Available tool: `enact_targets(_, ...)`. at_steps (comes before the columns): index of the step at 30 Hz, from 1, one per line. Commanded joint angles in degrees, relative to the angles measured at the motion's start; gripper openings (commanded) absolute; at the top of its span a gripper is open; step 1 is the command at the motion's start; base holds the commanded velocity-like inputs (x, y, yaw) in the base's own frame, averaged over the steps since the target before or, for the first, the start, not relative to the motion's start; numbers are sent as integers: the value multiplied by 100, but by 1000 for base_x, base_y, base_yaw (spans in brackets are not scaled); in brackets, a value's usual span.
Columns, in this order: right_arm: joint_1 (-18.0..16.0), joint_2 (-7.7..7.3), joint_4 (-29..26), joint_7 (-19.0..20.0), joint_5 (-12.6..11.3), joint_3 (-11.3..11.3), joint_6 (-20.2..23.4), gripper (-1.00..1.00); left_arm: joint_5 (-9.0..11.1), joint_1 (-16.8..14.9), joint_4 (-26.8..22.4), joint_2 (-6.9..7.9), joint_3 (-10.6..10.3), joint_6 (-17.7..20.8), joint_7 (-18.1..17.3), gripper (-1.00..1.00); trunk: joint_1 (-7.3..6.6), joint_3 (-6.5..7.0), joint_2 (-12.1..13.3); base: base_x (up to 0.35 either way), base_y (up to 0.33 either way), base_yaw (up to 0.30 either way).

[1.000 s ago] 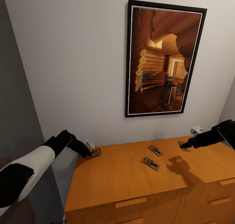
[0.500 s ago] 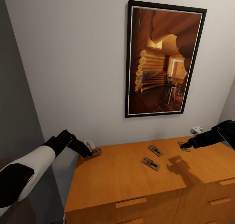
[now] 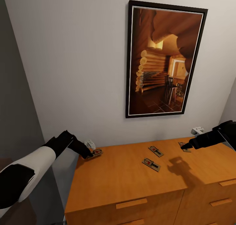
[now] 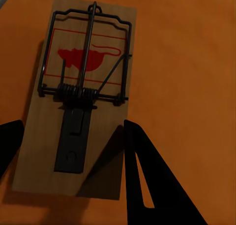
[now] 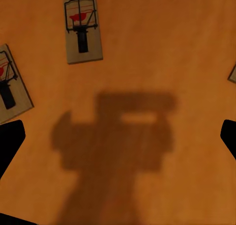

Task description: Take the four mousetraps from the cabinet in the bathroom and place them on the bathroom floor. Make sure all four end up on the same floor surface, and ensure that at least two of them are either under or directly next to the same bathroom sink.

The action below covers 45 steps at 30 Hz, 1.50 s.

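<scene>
Nothing has moved across the last second; both arms sit in the same pose as before, so this looks like a pause with the left trap in the grip, not progress. All four mousetraps lie on the cabinet (image 3: 131,180) top, none on the floor yet. Left gripper (image 3: 88,155) is down at the far-left trap (image 3: 97,151); in the left wrist view its fingers (image 4: 147,185) are closed on the board's long sides, holding it; carrying it off is probably next. Right gripper (image 3: 186,146) hovers above the top near the far-right trap (image 3: 183,145); the right wrist view shows the fingers (image 5: 10,141) spread wide, holding nothing, shadow on bare wood, two traps (image 5: 82,27) well ahead. Middle pair (image 3: 156,150), (image 3: 151,164) sit apart in open wood; easy access. Left trap is close to the cabinet's left edge and back wall; a nudge could push it off; little room behind, plenty toward the front edge. Framed picture (image 3: 164,59) hangs well above the arms.
</scene>
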Motion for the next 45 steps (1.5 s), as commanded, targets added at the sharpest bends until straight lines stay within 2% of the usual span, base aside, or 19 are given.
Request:
enact_targets(1, -8, -4, -4, 48, 47, 10, 21, 100, -52, -1, -15, 0, 17, 29, -23, -100, 0, -8, -5, 0, 0, 0)
enact_targets(19, -8, -5, -4, 48, 47, 10, 21, 100, -43, -1, -21, -10, 16, 42, -26, -100, 0, -8, -5, 0, 0, 0)
enact_targets(41, -8, -4, -4, 39, 47, 15, 21, 100, -43, -2, -31, -17, 20, 62, -28, -100, 0, -8, -5, 0, -69, 0)
enact_targets(45, -8, 2, -4, 32, 47, 21, 21, 100, -49, -1, -32, -59, 20, 63, -28, -100, 0, -8, -5, 0, -2, 0)
